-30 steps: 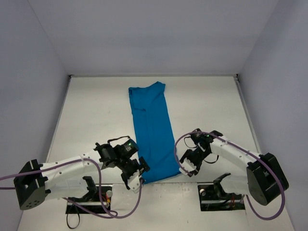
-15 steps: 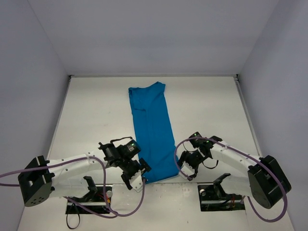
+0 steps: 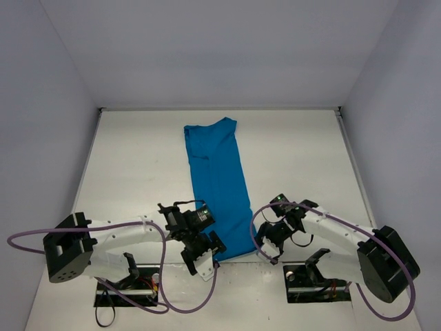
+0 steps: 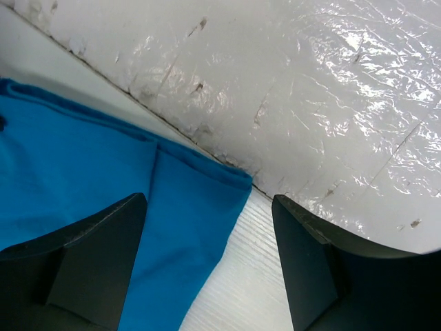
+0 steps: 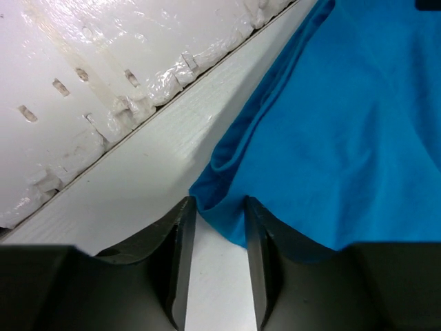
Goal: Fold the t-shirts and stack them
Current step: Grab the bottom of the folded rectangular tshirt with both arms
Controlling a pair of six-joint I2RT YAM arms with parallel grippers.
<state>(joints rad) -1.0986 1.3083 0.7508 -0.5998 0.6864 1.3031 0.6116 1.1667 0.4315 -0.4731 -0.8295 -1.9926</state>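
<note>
- The bright teal-blue short-sleeved t-shirt of soft fabric [image 3: 217, 186] lies flat on the white tabletop [image 3: 138, 165]. It is folded into one long narrow strip that runs from the far middle of the tabletop down to the near edge, between the two arms.
- The left claw [image 3: 210, 254] sits low at the strip's near left corner with its dark fingers spread wide. In the left wrist view the left claw [image 4: 208, 203] has that corner of the t-shirt [image 4: 103, 179] in the gap between its fingers, and it holds nothing.
- The right claw [image 3: 264, 247] is at the strip's near right corner. In the right wrist view the right claw [image 5: 219, 207] leaves only a narrow gap, with bare tabletop showing in it.
- A small rumpled fold at the t-shirt's [image 5: 358, 124] corner reaches into that gap at the fingertips.
- The fingertips seem to brush the fold's edge, though we cannot be sure from this angle. The cloth does not look pinched or lifted.
</note>
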